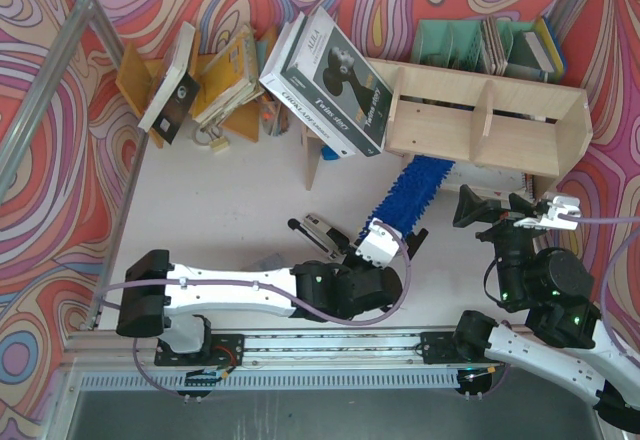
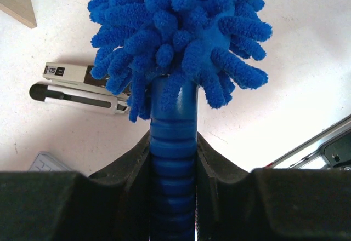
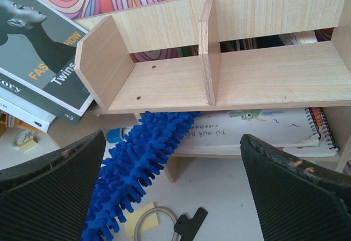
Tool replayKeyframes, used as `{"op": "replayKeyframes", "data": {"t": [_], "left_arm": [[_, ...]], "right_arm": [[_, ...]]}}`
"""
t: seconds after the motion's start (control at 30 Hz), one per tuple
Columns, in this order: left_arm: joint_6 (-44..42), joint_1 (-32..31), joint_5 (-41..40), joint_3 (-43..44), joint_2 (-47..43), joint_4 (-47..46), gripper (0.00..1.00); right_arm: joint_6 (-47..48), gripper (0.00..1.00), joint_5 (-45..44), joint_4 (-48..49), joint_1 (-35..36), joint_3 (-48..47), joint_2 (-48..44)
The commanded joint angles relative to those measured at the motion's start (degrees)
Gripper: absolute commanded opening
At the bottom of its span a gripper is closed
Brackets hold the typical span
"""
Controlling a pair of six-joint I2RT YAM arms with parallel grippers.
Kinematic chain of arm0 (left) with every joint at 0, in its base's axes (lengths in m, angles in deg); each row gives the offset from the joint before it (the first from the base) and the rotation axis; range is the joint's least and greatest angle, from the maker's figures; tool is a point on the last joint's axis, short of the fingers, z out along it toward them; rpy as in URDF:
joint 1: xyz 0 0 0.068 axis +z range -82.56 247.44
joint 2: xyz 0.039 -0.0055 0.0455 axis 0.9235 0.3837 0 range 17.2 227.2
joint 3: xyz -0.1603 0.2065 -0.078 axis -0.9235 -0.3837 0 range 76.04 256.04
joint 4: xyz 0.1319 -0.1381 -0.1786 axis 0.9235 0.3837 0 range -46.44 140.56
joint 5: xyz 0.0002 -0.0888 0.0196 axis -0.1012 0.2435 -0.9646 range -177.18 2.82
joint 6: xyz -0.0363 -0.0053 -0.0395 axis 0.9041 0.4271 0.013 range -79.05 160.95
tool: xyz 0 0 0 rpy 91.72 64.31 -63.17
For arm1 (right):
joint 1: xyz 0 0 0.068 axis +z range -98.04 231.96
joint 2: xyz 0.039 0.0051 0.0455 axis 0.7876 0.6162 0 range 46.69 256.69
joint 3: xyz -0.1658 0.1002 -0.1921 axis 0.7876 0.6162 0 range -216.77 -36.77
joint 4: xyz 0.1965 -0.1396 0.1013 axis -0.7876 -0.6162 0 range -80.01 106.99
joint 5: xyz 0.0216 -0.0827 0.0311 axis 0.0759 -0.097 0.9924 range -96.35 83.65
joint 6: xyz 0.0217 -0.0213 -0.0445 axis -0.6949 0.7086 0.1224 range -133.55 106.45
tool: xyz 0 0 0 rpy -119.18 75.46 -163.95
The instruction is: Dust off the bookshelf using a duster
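Note:
The pale plywood bookshelf (image 1: 480, 120) stands at the back right, with an upright divider (image 3: 209, 49) between two bare compartments. The blue fluffy duster (image 1: 415, 188) lies slantwise from my left gripper (image 1: 385, 242) up to the shelf. Its tip (image 3: 164, 123) reaches under the front edge of the left compartment's board. In the left wrist view my left gripper (image 2: 173, 170) is shut on the ribbed blue handle (image 2: 173, 142), with the fluffy head (image 2: 175, 33) just beyond the fingers. My right gripper (image 3: 173, 191) is open and holds nothing. It hovers in front of the shelf (image 3: 263, 71), to the right of the duster (image 3: 137, 164).
A children's book and a spiral notebook (image 3: 258, 128) lie on the shelf's lower tier. A large dark book (image 1: 325, 80) leans at the shelf's left end. An orange-brown rack (image 1: 215, 80) with books is at the back left, a mint-green file holder (image 1: 460, 45) behind the shelf. A stapler (image 2: 82, 87), a ring and a black clip (image 3: 189, 227) lie on the table.

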Motion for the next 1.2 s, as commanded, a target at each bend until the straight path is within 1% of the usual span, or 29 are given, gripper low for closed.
{"op": "replayKeyframes", "data": {"t": [0.0, 0.3, 0.4, 0.5, 0.67, 0.93, 1.03, 1.17], "left_arm": [[-1.1, -0.1, -3.7, -0.8, -2.5, -1.8, 0.00], [2.5, -0.1, 1.2, -2.6, 3.0, -0.3, 0.00], [2.7, -0.1, 3.2, -1.1, 5.1, 1.9, 0.00], [2.7, -0.1, 3.3, 0.1, 5.8, 3.8, 0.00], [1.2, -0.2, 0.8, 1.0, 2.3, 4.5, 0.00], [0.4, -0.7, -5.1, 2.9, -4.6, 8.2, 0.00], [0.9, -0.8, -6.1, 1.5, -6.4, 7.7, 0.00], [1.5, -0.7, -4.6, -1.7, -6.3, 5.5, 0.00]], "right_arm": [[0.2, 0.99, 0.1, 1.2, -0.1, 0.0, 0.1], [0.6, 0.99, 0.0, 1.4, -0.1, 0.0, 0.3], [0.9, 0.99, 0.0, 1.7, -0.1, 0.1, 0.5], [0.9, 0.99, 0.0, 1.8, -0.1, 0.1, 0.7], [0.8, 0.99, 0.2, 1.8, -0.1, 0.2, 0.7], [0.5, 0.99, 0.2, 1.5, -0.1, 0.1, 0.6], [0.3, 0.99, 0.2, 1.5, -0.1, 0.2, 0.6], [0.2, 0.99, 0.2, 1.5, -0.1, 0.2, 0.7]]}}
